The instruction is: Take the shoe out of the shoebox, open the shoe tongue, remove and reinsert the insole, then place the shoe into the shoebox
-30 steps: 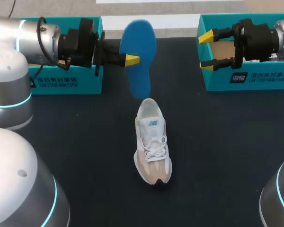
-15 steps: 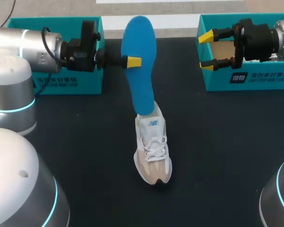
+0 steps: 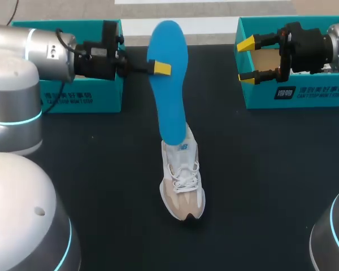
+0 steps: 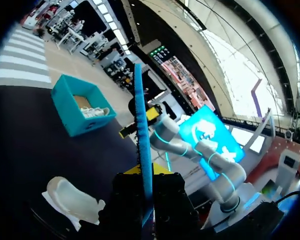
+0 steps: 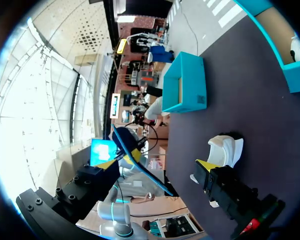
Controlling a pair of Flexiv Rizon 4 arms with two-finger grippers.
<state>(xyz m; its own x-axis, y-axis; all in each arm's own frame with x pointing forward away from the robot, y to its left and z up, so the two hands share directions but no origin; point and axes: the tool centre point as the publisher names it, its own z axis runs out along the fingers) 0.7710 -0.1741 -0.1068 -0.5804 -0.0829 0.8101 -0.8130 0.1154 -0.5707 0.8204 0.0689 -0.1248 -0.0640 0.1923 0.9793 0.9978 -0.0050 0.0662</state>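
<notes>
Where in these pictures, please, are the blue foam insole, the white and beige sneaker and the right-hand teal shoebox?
blue foam insole (image 3: 170,90), head view, middle of its flat face
white and beige lace-up sneaker (image 3: 182,189), head view, on the laces
right-hand teal cardboard shoebox (image 3: 260,97), head view, on its front wall

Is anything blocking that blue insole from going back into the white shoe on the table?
Nothing visible does. The blue insole, held by the left end effector, has its lower end at the heel opening of the shoe. The right end effector is off by a shoebox.
</notes>
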